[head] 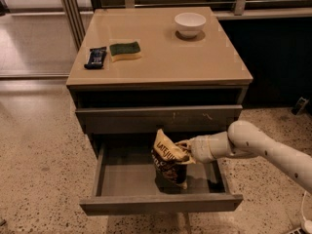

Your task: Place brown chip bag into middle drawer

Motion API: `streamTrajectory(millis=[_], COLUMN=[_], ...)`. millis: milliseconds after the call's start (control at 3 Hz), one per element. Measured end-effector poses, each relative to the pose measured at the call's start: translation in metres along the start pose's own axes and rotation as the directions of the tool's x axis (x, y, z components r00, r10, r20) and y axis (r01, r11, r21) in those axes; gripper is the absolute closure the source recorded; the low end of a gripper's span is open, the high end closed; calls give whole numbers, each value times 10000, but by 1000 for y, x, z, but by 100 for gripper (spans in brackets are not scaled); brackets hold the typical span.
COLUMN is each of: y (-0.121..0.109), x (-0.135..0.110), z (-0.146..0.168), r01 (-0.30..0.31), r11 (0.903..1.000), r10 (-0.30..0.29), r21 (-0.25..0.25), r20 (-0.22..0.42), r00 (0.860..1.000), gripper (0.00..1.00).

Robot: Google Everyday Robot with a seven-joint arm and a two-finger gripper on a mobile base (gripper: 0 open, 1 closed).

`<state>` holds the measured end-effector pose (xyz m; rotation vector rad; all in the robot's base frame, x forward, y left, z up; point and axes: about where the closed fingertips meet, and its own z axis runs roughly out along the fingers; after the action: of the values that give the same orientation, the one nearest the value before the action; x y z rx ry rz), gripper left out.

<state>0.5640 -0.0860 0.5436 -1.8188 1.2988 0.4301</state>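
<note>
- Crinkly dark brown chip bag (pixel 168 164), cream-yellow top, white lettering: upright, slightly tilted, inside the drawer, right of centre.
- Wide grey-brown middle drawer (pixel 126 179): pulled open, flat grey floor.
- Gripper (pixel 184 147): clamped on the bag's top.

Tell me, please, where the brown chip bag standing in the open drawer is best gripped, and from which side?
Grip the brown chip bag by its cream-yellow top, from the right. It stands roughly upright in the middle drawer, and that flattened top looks thinner than the puffy body. The gripper sits there now, shut on it.
</note>
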Motion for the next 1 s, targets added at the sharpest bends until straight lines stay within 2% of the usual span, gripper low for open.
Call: streamTrajectory(millis=[333,1000], y=[-2,25], x=[-1,26], z=[4,1], r01=[-432,-1652], r11=[9990,9852], r10=[434,1681], r21=[107,453], r20=[-147,-695], r00=[9990,9833], gripper=[100,100])
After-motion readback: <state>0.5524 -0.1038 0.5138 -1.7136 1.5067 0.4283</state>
